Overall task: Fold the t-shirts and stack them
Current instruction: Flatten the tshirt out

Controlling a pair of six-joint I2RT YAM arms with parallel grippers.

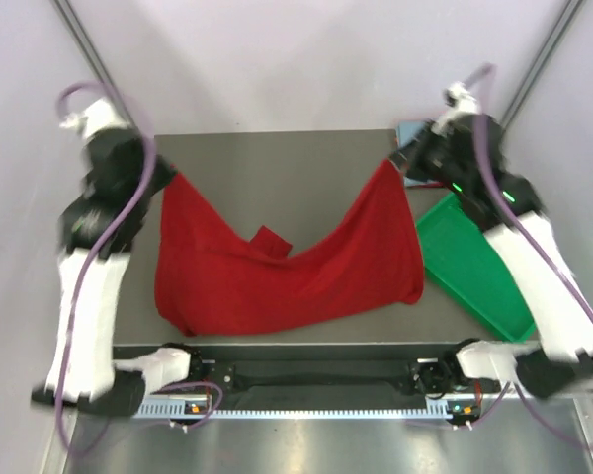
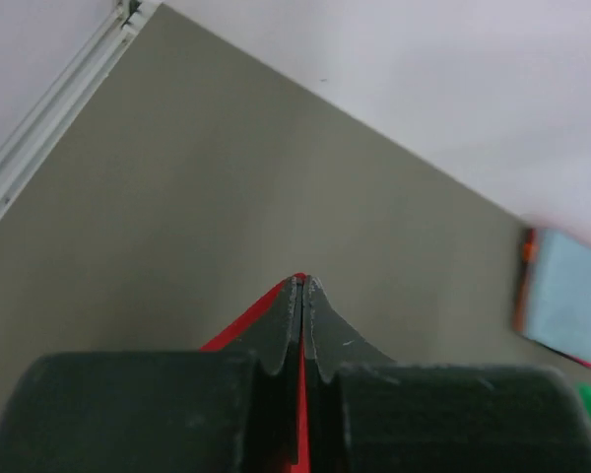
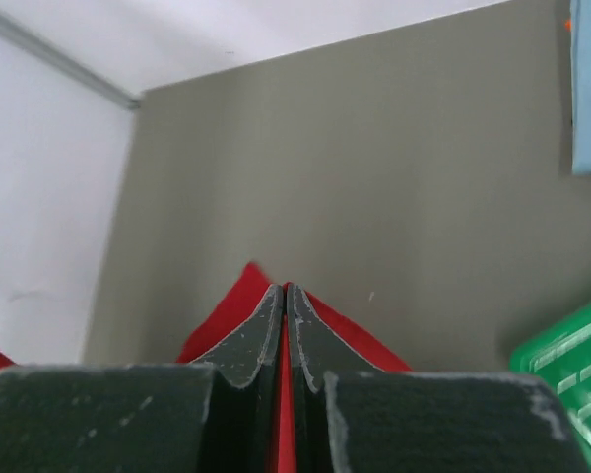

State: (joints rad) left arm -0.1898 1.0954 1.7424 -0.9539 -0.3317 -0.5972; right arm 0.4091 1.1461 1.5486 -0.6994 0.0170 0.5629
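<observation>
Just beyond the arm bases, the lower edge of the red shirt (image 1: 277,276) is laid on the table (image 1: 277,158). The shirt is spread wide across the middle of the surface. Its upper edge sags in a deep curve between two raised corners, and a small flap of the same cloth is seen at the bottom of that curve. To the right, the tray (image 1: 474,272) is set at a slant, just beside the shirt's right side; whether the two touch cannot be told.

Farther back, the shirt's left corner is pinched in the left gripper (image 1: 166,176). In the left wrist view its jaws are pressed together, with only a thin line of red cloth between them. The right corner is pinched in the same way in the right gripper (image 1: 400,160), whose jaws are likewise closed tight on the cloth, with red showing on both sides of the fingers (image 3: 261,335).

Farthest away, the blue shirt (image 1: 412,130) is laid flat at the far right corner of the table, just behind the right gripper and apart from the red shirt.
</observation>
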